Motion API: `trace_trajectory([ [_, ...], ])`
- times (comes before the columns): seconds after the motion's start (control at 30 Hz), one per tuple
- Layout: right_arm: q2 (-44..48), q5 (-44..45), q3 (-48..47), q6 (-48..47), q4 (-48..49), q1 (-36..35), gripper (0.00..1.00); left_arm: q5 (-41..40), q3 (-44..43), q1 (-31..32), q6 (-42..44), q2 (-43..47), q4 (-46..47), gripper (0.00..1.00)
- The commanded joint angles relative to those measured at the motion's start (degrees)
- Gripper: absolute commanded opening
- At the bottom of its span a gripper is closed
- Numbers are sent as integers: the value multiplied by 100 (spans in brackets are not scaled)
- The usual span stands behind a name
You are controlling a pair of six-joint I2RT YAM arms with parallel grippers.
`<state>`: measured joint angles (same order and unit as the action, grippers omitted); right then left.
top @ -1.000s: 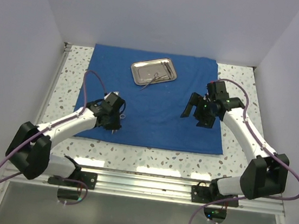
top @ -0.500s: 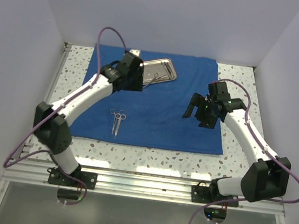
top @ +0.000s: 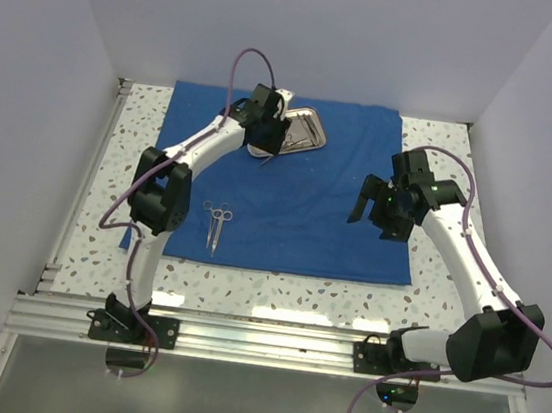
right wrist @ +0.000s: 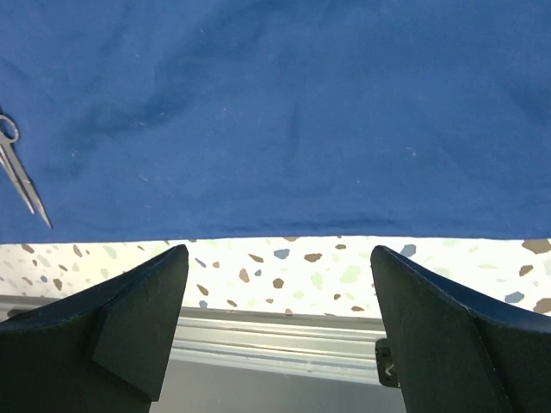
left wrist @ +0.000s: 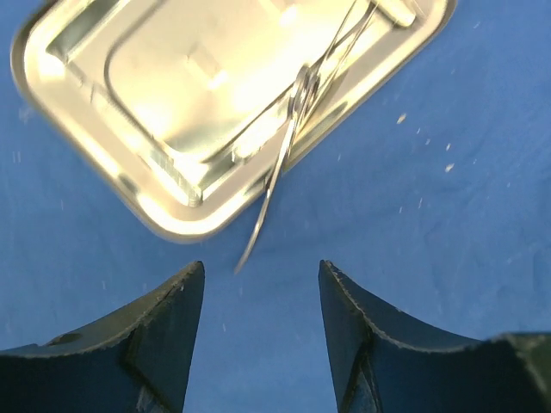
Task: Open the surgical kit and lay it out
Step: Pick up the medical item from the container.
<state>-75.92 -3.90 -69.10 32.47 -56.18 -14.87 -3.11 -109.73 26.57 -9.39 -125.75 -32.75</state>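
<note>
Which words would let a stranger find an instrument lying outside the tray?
Start at the blue cloth. Near its front left corner lies a ring-handled steel instrument, rings toward the far wall. Unlike the instruments in the steel tray, it lies beside another ring-handled one on bare cloth.

Blue cloth (top: 306, 210): 1. Steel tray (left wrist: 172, 95): 1, just ahead of the left fingers (left wrist: 164, 344). Thin instruments (left wrist: 284, 146) crossing in the tray: at least 2; exact count unclear. Ring-handled instruments (top: 216, 224), well left of the right fingers (right wrist: 129, 318): 2 discernible.
</note>
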Motion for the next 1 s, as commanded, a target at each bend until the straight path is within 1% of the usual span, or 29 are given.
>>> trace_trajectory([
  [0.0, 95, 240, -235, -109, -358, 28, 91, 645, -531, -73, 666, -168, 682, 59],
  [0.23, -177, 346, -376, -100, -411, 37, 91, 1032, -1085, -117, 877, -757, 612, 59],
  [0.43, -335, 373, -420, -100, -420, 46, 91, 1094, -1077, -196, 904, -942, 577, 57],
  [0.5, -336, 373, -385, -100, -411, 37, 91, 1103, -1015, -240, 904, -916, 542, 57],
  [0.57, -371, 373, -332, -92, -376, 46, 91, 1041, -779, -266, 1105, -820, 620, 55],
  [0.63, -388, 373, -306, -83, -341, 46, 91, 1032, -446, -310, 1097, -749, 726, 54],
  [0.73, -459, 346, -297, -74, -306, 46, 91, 1111, -260, -389, 1044, -749, 832, 54],
  [0.87, -590, 337, -393, -91, -305, 55, 91, 1173, -233, -389, 1027, -854, 858, 52],
  [0.97, -652, 337, -455, -109, -306, 46, 91, 1173, -241, -389, 1018, -925, 902, 47],
])
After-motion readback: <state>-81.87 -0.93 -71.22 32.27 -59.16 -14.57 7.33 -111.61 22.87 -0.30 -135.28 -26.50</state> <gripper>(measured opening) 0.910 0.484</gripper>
